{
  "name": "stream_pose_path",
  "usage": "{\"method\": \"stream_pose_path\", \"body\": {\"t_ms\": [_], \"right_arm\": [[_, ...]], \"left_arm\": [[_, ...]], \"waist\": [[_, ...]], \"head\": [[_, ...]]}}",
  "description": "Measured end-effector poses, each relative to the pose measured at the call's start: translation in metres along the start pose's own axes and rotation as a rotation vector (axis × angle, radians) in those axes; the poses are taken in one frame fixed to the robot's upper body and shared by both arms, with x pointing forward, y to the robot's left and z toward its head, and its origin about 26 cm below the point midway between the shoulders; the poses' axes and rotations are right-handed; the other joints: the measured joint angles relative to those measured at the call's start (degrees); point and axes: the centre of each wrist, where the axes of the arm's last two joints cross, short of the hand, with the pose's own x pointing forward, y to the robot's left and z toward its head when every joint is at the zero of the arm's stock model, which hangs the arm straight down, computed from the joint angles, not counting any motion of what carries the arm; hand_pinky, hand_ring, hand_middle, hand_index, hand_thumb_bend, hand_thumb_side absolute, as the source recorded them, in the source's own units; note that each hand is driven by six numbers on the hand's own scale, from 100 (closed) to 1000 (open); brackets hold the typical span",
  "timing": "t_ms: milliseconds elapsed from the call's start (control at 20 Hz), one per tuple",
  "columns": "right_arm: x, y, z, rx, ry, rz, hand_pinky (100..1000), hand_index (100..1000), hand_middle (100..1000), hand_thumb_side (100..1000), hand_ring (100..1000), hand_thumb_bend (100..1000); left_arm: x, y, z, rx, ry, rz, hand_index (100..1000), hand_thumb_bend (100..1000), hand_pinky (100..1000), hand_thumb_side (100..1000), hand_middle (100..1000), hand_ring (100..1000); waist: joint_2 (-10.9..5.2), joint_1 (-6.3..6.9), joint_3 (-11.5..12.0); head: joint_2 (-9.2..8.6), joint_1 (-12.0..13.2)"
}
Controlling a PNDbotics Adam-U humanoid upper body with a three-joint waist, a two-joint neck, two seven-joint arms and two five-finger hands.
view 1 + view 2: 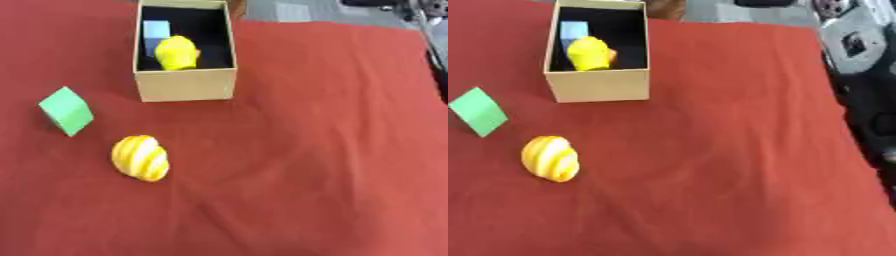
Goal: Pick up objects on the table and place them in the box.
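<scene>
Over the red cloth of the counter (332, 150), only part of the right hand shows at the right edge of both eye views, so I cannot tell whether the hands are released, clenched or grasping anything, and places cannot be fixed from them. The cardboard box (185, 84) stands open-topped at the far left of the cloth, and inside it lie a yellow object (177, 52) and, just behind that, a pale blue block (156, 29). Two things remain out: a green cube (66, 110), tilted on an edge, near the box's left front corner, and a yellow-and-white striped rounded object (141, 157) nearer the robot, just beside the cube.

Both lie on the robot's left, so the left hand looks the better choice. The striped object may roll, so the fingers should close round its widest part from above. It should be carried over the box wall before letting go.
</scene>
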Motion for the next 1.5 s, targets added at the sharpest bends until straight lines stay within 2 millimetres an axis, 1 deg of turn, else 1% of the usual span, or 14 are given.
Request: {"method": "stream_pose_path", "body": {"t_ms": [350, 500, 700, 750, 800, 950, 1000, 1050, 1100, 1150, 1200, 1350, 1400, 1500], "right_arm": [[0.025, -0.005, 0.031, -0.179, 0.005, -0.086, 890, 845, 730, 704, 946, 100], [0.037, -0.008, 0.044, -0.233, 0.029, -0.119, 891, 843, 727, 690, 945, 100], [0.054, -0.015, 0.059, -0.291, 0.052, -0.156, 891, 840, 723, 680, 941, 100], [0.058, -0.018, 0.060, -0.308, 0.053, -0.164, 891, 840, 723, 680, 940, 100], [0.063, -0.021, 0.061, -0.324, 0.052, -0.174, 889, 839, 722, 682, 939, 100], [0.071, -0.028, 0.059, -0.359, 0.043, -0.202, 888, 838, 721, 682, 937, 100], [0.072, -0.030, 0.059, -0.366, 0.042, -0.212, 888, 837, 720, 683, 937, 100], [0.072, -0.032, 0.059, -0.370, 0.042, -0.221, 888, 837, 720, 684, 937, 100], [0.072, -0.033, 0.060, -0.371, 0.042, -0.231, 889, 837, 719, 689, 937, 100], [0.072, -0.034, 0.060, -0.372, 0.043, -0.241, 889, 837, 719, 690, 937, 100], [0.071, -0.036, 0.060, -0.370, 0.044, -0.251, 889, 836, 717, 691, 937, 100], [0.070, -0.039, 0.060, -0.364, 0.046, -0.279, 888, 834, 715, 695, 936, 100], [0.070, -0.040, 0.060, -0.361, 0.046, -0.289, 889, 833, 714, 698, 936, 100], [0.069, -0.042, 0.061, -0.355, 0.046, -0.308, 890, 833, 712, 700, 935, 100]], "left_arm": [[0.002, 0.018, -0.005, -0.102, 0.003, -0.150, 863, 238, 748, 690, 770, 769], [0.005, 0.024, -0.008, -0.189, 0.012, -0.241, 872, 257, 756, 685, 775, 772], [0.008, 0.028, -0.011, -0.337, 0.044, -0.373, 880, 290, 780, 668, 787, 785], [0.007, 0.030, -0.011, -0.376, 0.057, -0.409, 881, 296, 786, 654, 788, 788], [0.007, 0.032, -0.011, -0.414, 0.072, -0.446, 892, 324, 803, 628, 799, 799], [0.001, 0.041, -0.011, -0.524, 0.115, -0.565, 906, 358, 833, 631, 815, 822], [-0.002, 0.046, -0.011, -0.560, 0.130, -0.603, 910, 386, 848, 586, 821, 830], [-0.006, 0.051, -0.011, -0.596, 0.145, -0.642, 912, 397, 852, 579, 824, 833], [-0.009, 0.057, -0.011, -0.632, 0.157, -0.680, 913, 430, 863, 559, 829, 841], [-0.013, 0.063, -0.011, -0.666, 0.168, -0.716, 914, 436, 865, 553, 831, 842], [-0.016, 0.068, -0.011, -0.697, 0.179, -0.747, 913, 451, 870, 518, 833, 845], [-0.028, 0.082, -0.009, -0.780, 0.208, -0.817, 920, 497, 877, 478, 841, 849], [-0.032, 0.086, -0.008, -0.805, 0.219, -0.834, 937, 516, 879, 472, 848, 849], [-0.041, 0.091, -0.006, -0.853, 0.244, -0.865, 939, 545, 884, 453, 852, 852]], "waist": [[-0.07, 1.88, -0.17], [-0.07, 2.71, 0.08], [-0.07, 3.20, 0.45], [-0.06, 3.30, 0.47], [-0.06, 3.40, 0.46], [-0.04, 3.46, 0.10], [-0.03, 3.46, -0.10], [0.00, 3.47, -0.30], [0.05, 3.47, -0.50], [0.09, 3.47, -0.66], [0.10, 3.47, -0.76], [0.10, 3.48, -0.93], [0.10, 3.48, -0.98], [0.10, 3.48, -1.08]], "head": [[0.46, 0.01], [0.72, -0.47], [0.94, -1.42], [0.94, -1.55], [0.94, -1.61], [0.97, -1.55], [0.97, -1.43], [0.98, -1.27], [0.99, -1.08], [1.00, -0.89], [1.05, -0.71], [1.15, -0.36], [1.16, -0.27], [1.17, -0.05]]}}
